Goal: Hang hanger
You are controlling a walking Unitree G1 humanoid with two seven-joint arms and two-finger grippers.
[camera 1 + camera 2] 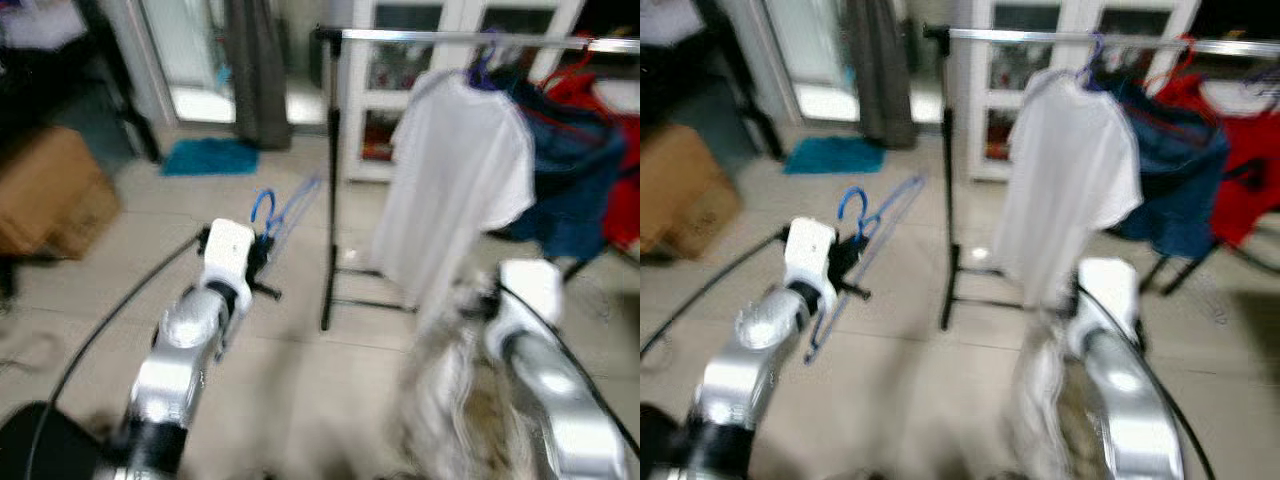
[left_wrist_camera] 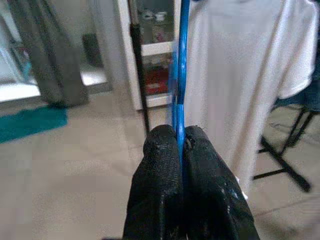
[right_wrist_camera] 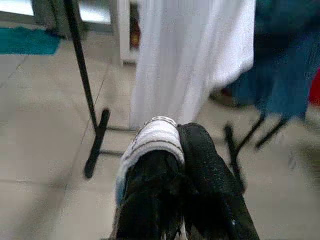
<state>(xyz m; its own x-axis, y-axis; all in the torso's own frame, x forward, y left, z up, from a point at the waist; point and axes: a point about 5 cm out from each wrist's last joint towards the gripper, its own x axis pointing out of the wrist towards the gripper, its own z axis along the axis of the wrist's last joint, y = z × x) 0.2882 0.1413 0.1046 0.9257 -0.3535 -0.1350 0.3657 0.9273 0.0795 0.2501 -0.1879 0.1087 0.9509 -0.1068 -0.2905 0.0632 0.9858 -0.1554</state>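
A white T-shirt (image 1: 462,190) is hanging from the rail of a black clothes rack (image 1: 329,200), with a dark blue garment (image 1: 573,180) and a red one (image 1: 1240,170) hanging just beside it. A teal mat (image 1: 210,156) is lying on the tiled floor near a grey curtain (image 1: 256,70), and a cardboard box (image 1: 50,190) is sitting well apart at the left.

Rail (image 1: 400,36) bare left of white shirt (image 1: 462,190); clothes crowd right; upright pole (image 1: 329,200) ahead.

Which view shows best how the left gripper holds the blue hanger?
The left wrist view: the left gripper is shut on the blue hanger, its wire pinched between both fingertips. The two eye views show the hanger blurred, sticking out past the gripper toward the clothes rack.
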